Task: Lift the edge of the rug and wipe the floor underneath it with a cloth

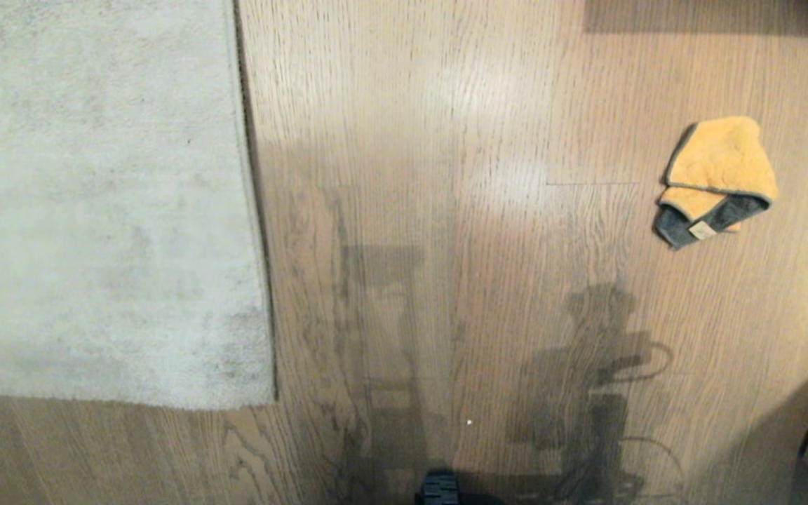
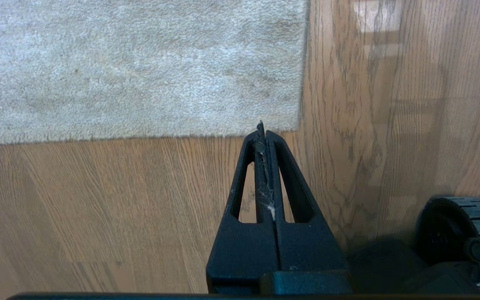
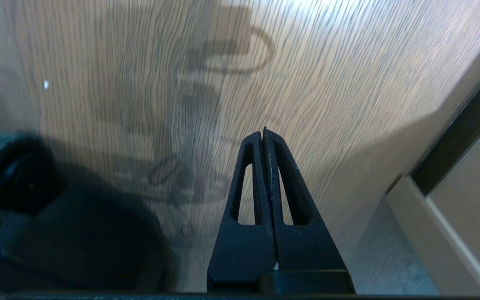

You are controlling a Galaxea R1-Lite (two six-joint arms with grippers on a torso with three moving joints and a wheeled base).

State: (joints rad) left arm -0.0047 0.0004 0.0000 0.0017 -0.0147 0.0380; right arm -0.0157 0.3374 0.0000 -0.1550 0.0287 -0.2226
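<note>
The pale grey rug (image 1: 95, 210) lies flat on the left of the head view; its rug edge (image 1: 253, 210) runs straight down to a near corner (image 1: 267, 400). The brown wood-grain floor (image 1: 446, 245) fills the rest. An orange-yellow cloth (image 1: 719, 179) with a dark grey underside lies crumpled at the far right. Neither arm shows in the head view. My left gripper (image 2: 263, 127) is shut and empty above the floor, close to the rug corner (image 2: 298, 125), with some lint on its fingers. My right gripper (image 3: 263, 132) is shut and empty over bare floor (image 3: 327, 83).
A black wheel of the base (image 2: 465, 225) sits beside the left gripper, and a dark base part (image 1: 440, 489) shows at the near edge. A beige skirting with a dark gap (image 3: 452, 166) borders the floor on the right. A small white speck (image 1: 469, 422) lies on the planks.
</note>
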